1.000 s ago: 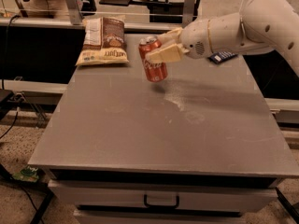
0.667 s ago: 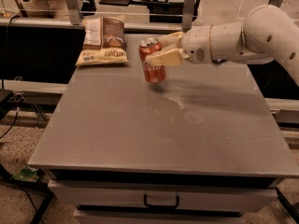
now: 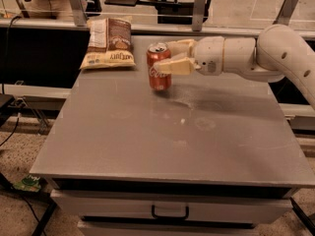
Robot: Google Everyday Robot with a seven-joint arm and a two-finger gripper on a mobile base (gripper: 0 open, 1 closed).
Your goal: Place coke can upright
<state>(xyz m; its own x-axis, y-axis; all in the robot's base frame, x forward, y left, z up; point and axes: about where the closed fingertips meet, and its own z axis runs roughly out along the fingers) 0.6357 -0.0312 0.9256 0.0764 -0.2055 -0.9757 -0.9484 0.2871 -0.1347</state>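
**Lowered and straightened: coke can now upright between the fingers**

Compared with a second ago, you'll see the coke can (image 3: 158, 80) has come down a little and lost its tilt. The arm (image 3: 275, 53) has also levelled out, so the forearm reaches in almost horizontally from the camera's right.

The gripper (image 3: 164, 58) is at the far middle of the table (image 3: 162, 141), opening around the upper half of the can. One of its fingers (image 3: 176, 66) crosses the near face of the can about halfway up. The other runs behind the can, level with its top. The can stands between the fingertips, at the very end of the hand, with its silver top up and the white script facing you. Its lower half is clear below the fingers, and the base is at the tabletop over a small shadow. You cannot tell whether the base is fully resting there.

Beyond the fingertips, farther out along the line the hand points, a brown-and-cream chip bag (image 3: 108, 45) lies flat. It is near the can but apart from it, and the gripper does not touch it.
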